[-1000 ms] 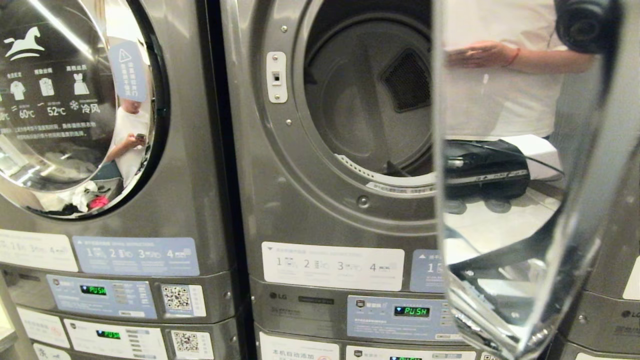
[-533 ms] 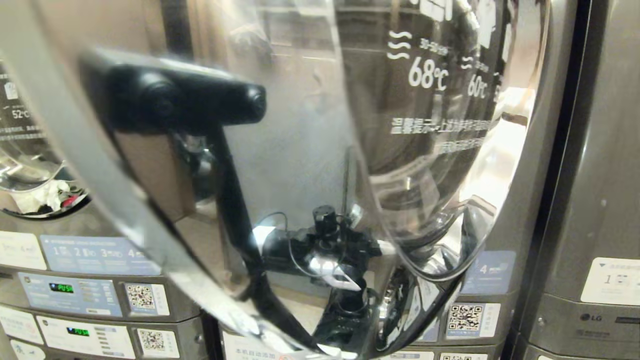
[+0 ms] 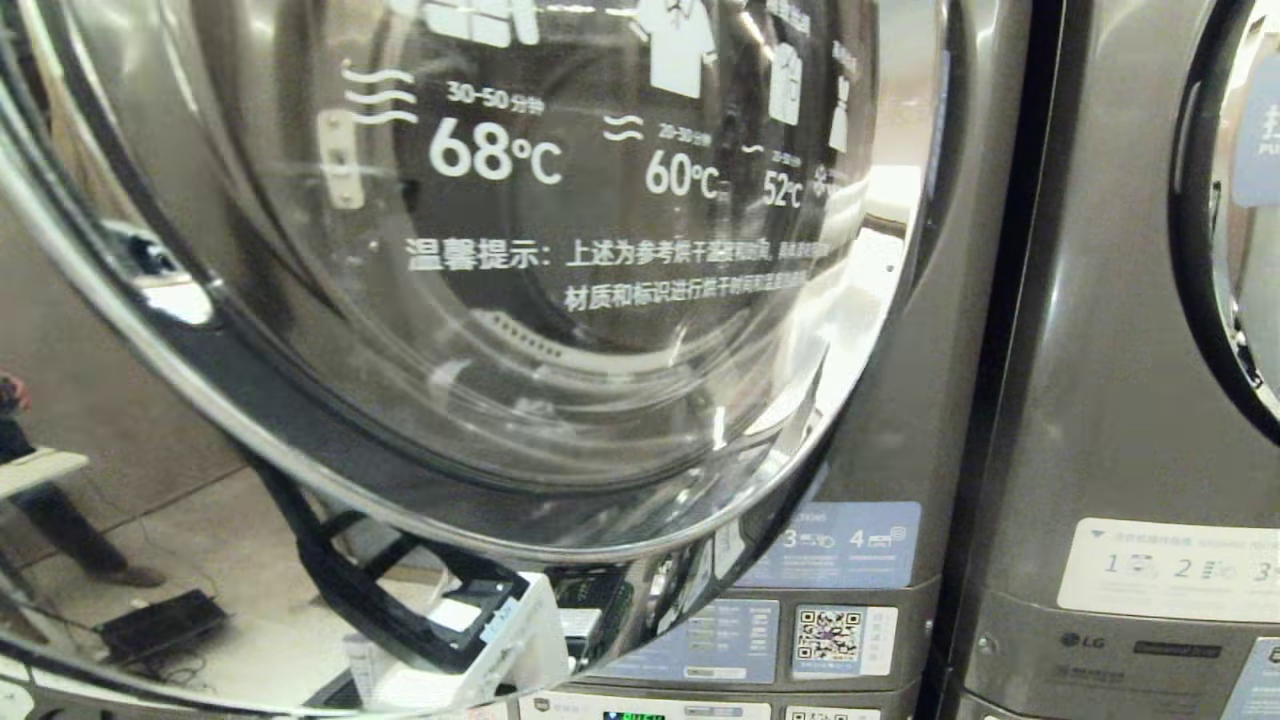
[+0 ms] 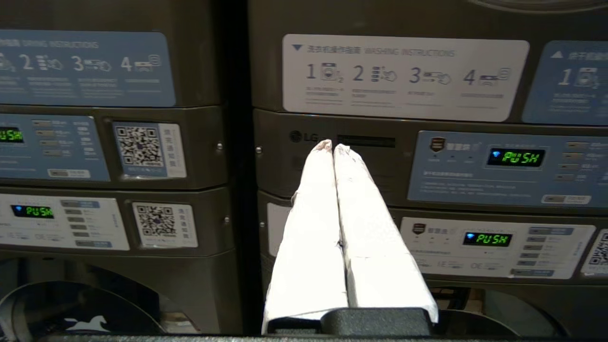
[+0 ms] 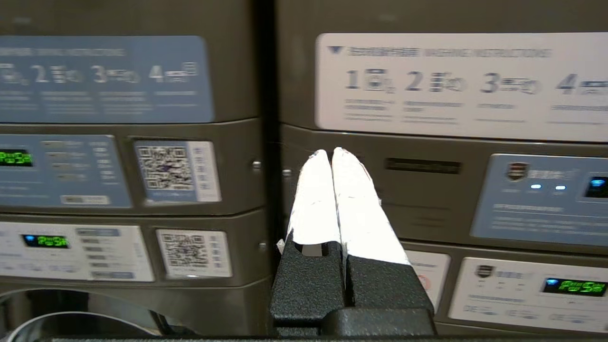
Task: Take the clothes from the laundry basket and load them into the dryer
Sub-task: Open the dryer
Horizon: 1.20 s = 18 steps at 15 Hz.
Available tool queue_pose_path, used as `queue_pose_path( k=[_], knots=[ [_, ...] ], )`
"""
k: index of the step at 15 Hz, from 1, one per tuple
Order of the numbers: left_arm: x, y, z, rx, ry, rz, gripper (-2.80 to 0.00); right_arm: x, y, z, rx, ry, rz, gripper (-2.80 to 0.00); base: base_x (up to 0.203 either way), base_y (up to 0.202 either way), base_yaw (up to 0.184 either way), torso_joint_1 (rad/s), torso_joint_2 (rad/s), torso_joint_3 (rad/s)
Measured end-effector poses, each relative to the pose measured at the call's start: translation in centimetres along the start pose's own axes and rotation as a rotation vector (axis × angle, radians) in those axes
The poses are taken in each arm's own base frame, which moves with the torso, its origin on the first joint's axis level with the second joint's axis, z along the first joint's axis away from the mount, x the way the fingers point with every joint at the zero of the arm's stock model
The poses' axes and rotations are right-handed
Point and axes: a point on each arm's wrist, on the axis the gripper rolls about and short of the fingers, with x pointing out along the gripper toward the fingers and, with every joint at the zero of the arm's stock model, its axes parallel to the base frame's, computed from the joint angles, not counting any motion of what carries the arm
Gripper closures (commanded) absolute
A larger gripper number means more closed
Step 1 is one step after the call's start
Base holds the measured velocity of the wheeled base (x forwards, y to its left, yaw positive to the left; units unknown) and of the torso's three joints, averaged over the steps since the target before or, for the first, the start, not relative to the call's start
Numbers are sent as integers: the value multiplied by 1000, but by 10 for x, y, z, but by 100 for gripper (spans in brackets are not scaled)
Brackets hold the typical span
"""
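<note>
The dryer [image 3: 900,420] door's glass runs past the picture's top and left edges.

The dark grey metal dryer [image 3: 900,420] is showing white Chinese text and temperatures across its chrome-rimmed round glass door [image 3: 520,300]. At five o'clock, a pale blue numbered instruction label [image 3: 840,545] is sitting above a black-and-white QR sticker [image 3: 828,638].

Left gripper [image 4: 332,146]: long white-wrapped fingers, black base. Right gripper [image 5: 330,153]: same white wrap over textured black mounts.
</note>
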Motion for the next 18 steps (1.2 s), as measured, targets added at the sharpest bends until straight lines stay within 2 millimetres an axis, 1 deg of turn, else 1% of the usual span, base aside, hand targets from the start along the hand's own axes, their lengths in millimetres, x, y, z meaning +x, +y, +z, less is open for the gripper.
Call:
queue_pose_path(
  k=[3, 8, 18],
  knots=[
    [0, 0, 0, 0, 0, 0, 0, 0, 0, 0, 0, 0, 0, 0, 0, -132, 2, 1, 2, 3],
    [0, 0, 0, -1, -1, -1, 0, 0, 0, 0, 0, 0, -1, 0, -13, 0, 0, 1, 0, 0],
    [0, 0, 0, -3, -1, -1, 0, 0, 0, 0, -1, 0, 0, 0, -191, 0, 0, -2, 5, 3]
  ],
)
